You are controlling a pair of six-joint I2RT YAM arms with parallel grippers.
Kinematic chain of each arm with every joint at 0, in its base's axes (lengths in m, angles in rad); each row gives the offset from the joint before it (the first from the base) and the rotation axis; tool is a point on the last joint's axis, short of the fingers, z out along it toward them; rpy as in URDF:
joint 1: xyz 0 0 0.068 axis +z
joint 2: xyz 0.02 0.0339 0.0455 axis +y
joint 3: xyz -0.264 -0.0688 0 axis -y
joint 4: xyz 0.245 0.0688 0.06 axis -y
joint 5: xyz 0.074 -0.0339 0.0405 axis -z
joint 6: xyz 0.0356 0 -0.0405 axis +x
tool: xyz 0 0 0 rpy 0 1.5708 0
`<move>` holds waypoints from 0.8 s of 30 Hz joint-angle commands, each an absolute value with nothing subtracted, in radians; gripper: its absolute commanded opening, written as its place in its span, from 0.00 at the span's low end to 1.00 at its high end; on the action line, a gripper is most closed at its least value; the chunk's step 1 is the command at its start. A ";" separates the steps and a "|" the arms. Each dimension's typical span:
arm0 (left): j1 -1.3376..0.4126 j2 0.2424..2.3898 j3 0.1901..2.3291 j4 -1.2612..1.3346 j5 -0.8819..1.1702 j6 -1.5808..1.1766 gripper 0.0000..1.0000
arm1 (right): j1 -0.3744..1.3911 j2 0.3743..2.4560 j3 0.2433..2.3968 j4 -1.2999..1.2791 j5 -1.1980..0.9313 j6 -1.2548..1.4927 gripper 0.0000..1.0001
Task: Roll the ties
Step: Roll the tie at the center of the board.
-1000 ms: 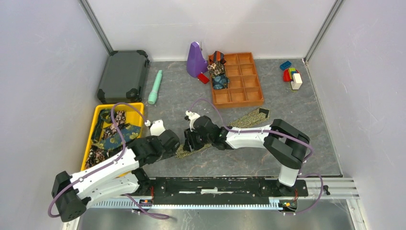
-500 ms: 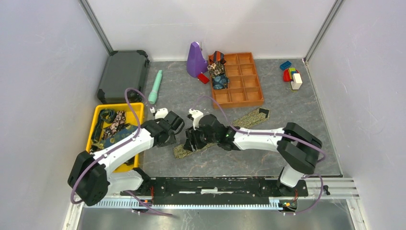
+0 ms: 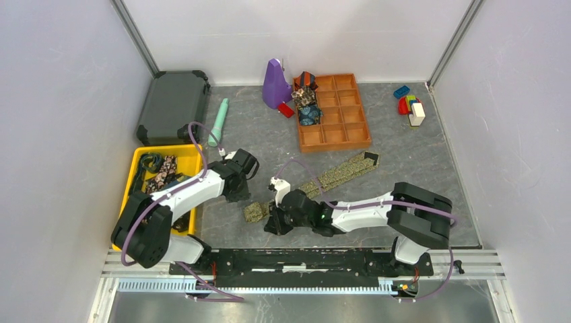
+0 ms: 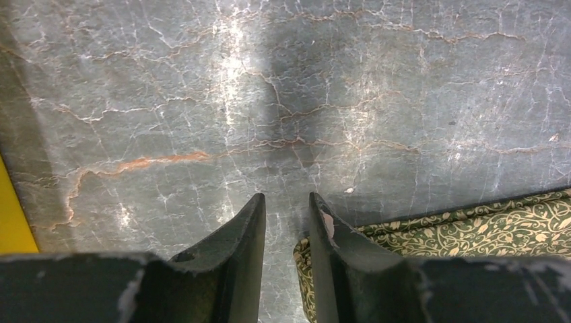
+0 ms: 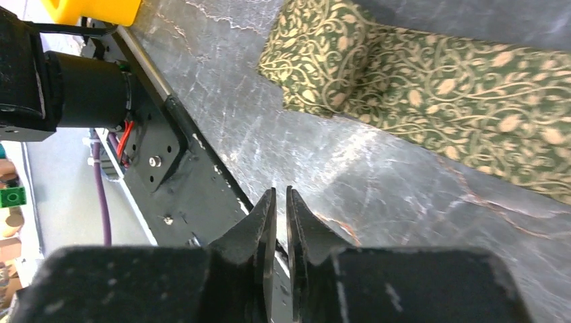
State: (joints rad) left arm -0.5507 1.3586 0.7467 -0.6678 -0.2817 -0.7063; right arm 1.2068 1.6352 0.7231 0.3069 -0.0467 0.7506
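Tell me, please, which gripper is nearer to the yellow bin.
Left. The left gripper hangs just right of the yellow bin, close to its right wall. The right gripper sits farther right, past the near end of the green tie.

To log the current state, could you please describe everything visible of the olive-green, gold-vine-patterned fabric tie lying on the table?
The olive-green tie with gold vine print is a long, narrow strip of woven-looking fabric, lying flat and unrolled, diagonally on the grey marbled table. Its near end looks slightly folded over. The left gripper and right gripper are beside that end; neither holds it.
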 commanded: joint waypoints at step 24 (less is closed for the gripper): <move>-0.543 1.364 0.712 -0.681 -0.045 -0.693 0.33 | 1.237 1.895 0.724 0.752 0.103 0.897 0.00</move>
State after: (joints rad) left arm -0.5453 1.3773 0.7193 -0.6567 -0.0956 -0.6880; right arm 1.2350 1.8709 0.7223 0.6590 0.0662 0.8730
